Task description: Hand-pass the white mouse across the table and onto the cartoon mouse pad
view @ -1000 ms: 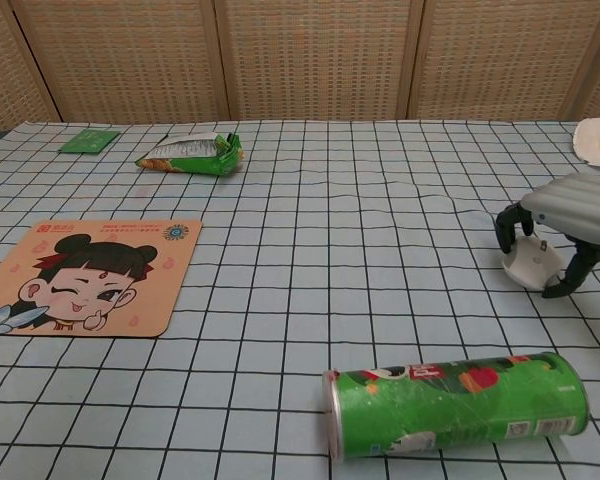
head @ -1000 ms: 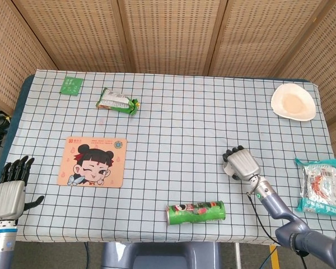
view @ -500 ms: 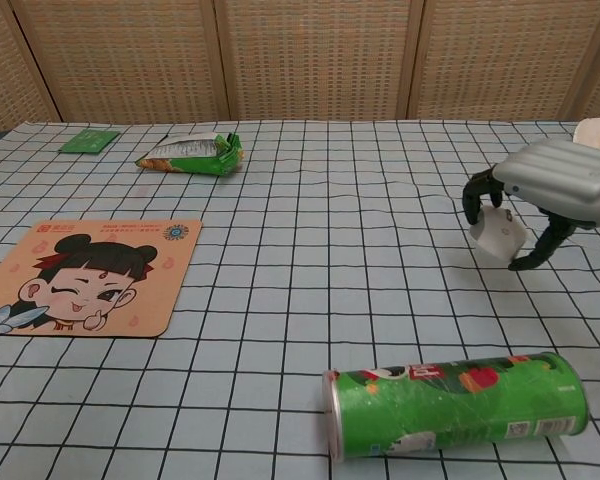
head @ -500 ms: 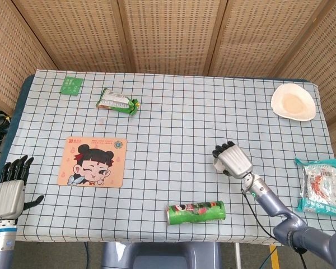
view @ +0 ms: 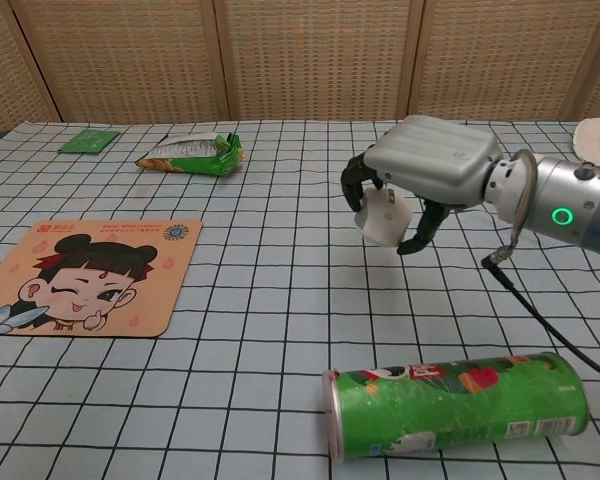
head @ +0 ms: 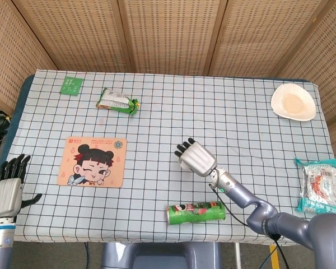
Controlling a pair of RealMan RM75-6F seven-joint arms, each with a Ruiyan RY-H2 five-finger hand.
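My right hand point(view: 420, 165) point(head: 196, 158) hovers above the middle of the table and grips the white mouse point(view: 382, 216) from above, fingers curled around it. In the head view the mouse is mostly hidden under the hand. The cartoon mouse pad point(head: 92, 162) point(view: 78, 277) lies flat at the left, with nothing on it, well left of the mouse. My left hand point(head: 7, 188) waits off the table's front left corner, fingers apart and holding nothing.
A green chips can point(head: 196, 212) point(view: 456, 404) lies on its side near the front edge, just below my right arm. A green snack bag point(head: 118, 101) and a small green packet point(head: 71, 85) lie at the back left. At the right are a white bowl point(head: 293, 102) and a noodle packet point(head: 321, 186).
My right hand has lifted the white mouse off the table at the right and carried it leftward toward the middle. The left hand has barely shifted.
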